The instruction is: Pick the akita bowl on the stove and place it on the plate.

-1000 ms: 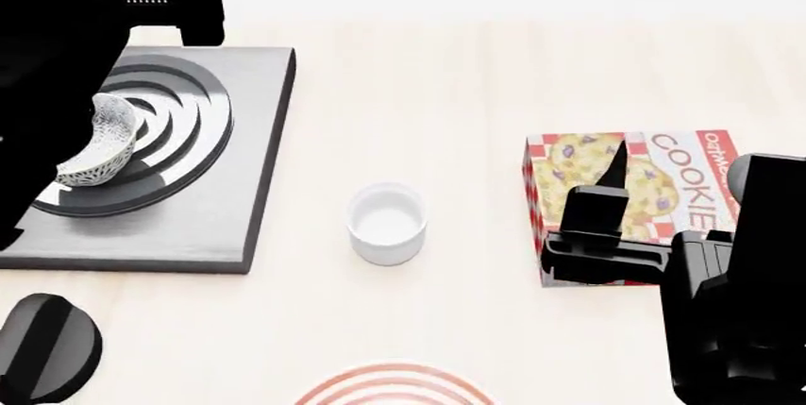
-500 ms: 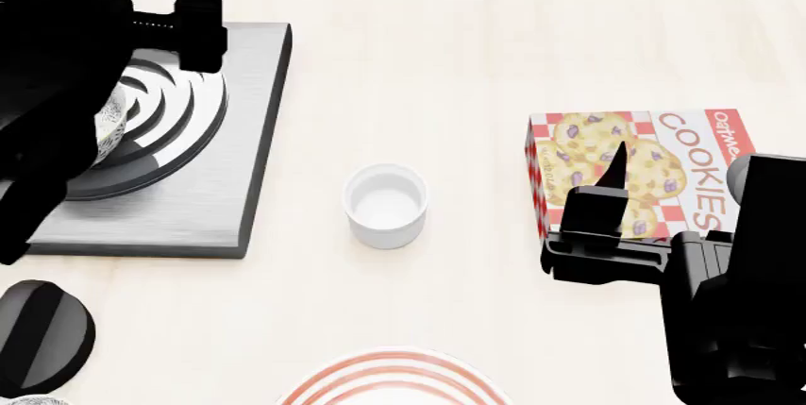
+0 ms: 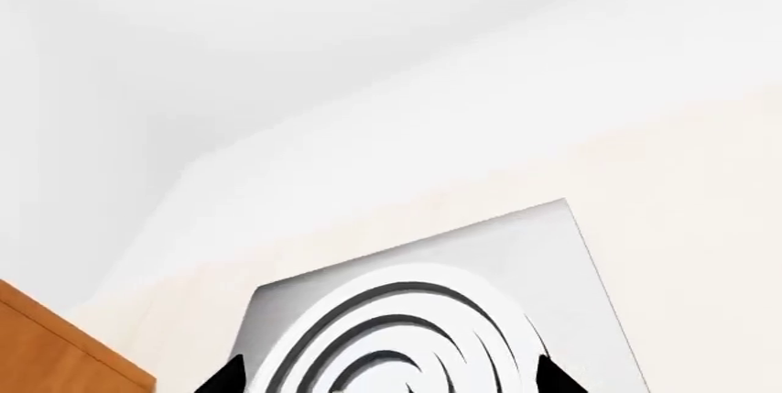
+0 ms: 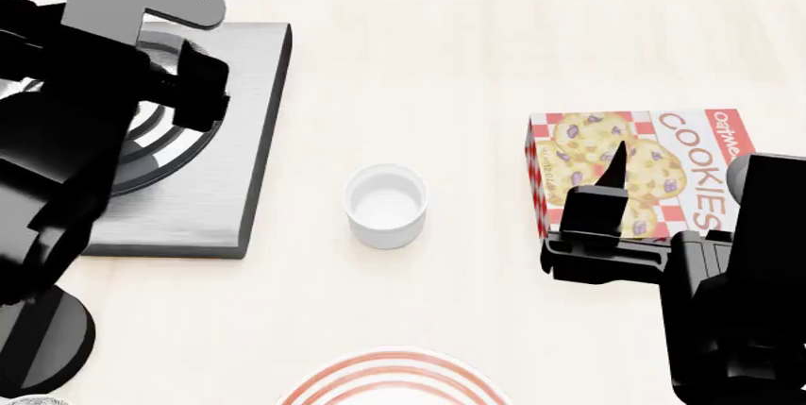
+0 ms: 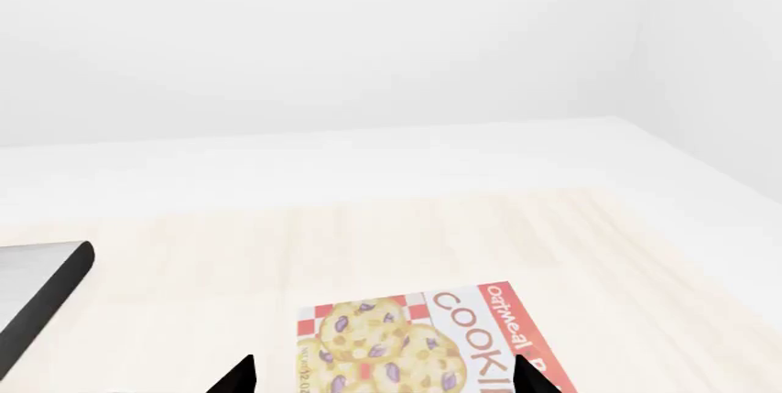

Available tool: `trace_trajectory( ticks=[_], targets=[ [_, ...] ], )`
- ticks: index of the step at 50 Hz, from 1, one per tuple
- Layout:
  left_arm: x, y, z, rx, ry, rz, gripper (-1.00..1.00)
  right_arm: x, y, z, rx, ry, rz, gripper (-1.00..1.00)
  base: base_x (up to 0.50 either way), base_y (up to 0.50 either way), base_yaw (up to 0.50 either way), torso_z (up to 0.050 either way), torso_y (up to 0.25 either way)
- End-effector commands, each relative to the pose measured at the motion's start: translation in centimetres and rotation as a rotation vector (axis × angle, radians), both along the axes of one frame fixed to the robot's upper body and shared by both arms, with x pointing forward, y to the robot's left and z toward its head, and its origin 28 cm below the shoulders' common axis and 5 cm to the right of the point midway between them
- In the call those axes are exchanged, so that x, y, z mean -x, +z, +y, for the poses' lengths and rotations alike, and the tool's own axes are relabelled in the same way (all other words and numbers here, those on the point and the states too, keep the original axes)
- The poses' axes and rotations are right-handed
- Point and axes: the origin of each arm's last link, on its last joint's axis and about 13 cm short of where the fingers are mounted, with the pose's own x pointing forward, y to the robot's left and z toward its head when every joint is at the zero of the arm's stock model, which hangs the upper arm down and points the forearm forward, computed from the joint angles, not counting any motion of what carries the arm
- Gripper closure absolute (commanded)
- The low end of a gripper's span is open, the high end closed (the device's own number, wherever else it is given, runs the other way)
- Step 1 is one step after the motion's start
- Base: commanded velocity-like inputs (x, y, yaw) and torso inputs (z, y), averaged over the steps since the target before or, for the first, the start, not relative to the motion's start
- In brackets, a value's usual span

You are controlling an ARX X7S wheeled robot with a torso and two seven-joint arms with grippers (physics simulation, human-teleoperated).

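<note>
The akita bowl is hidden: my left arm [image 4: 75,141] covers the ringed part of the stove [image 4: 245,141] where it sat. In the left wrist view the left gripper [image 3: 388,382] is open, its two dark fingertips [image 3: 226,379] spread wide over the stove's rings [image 3: 404,320], and no bowl shows between them. The plate [image 4: 391,381], white with red rings, peeks in at the near edge of the head view. My right gripper [image 5: 385,379] is open and hangs above the cookie box, holding nothing.
A plain white cup [image 4: 387,205] stands mid-table between stove and cookie box. A red-and-white cookie box [image 4: 629,169] lies flat on the right, under the right arm. The stove's black knob [image 4: 51,339] sits near the front left. A wooden panel [image 3: 61,347] borders the table.
The left arm has swung in over the stove's rings and now covers the bowl, which showed a second ago. The view shifted slightly early on. The right arm has stayed still.
</note>
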Motion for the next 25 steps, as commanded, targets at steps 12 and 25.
trace_trajectory(
  ticks=[12, 25],
  targets=[
    [0.2, -2.2, 0.2, -0.055, 0.036, 0.100, -1.00, -0.1, 0.0, -0.2, -0.018, -0.005, -0.008, -1.00, 0.00, 0.00, 0.00, 0.000, 0.000],
    [0.1, -3.1, 0.7, -0.050, 0.064, 0.140, -1.00, -0.1, -0.1, -0.2, -0.019, -0.005, -0.007, -1.00, 0.00, 0.00, 0.00, 0.000, 0.000]
  ],
)
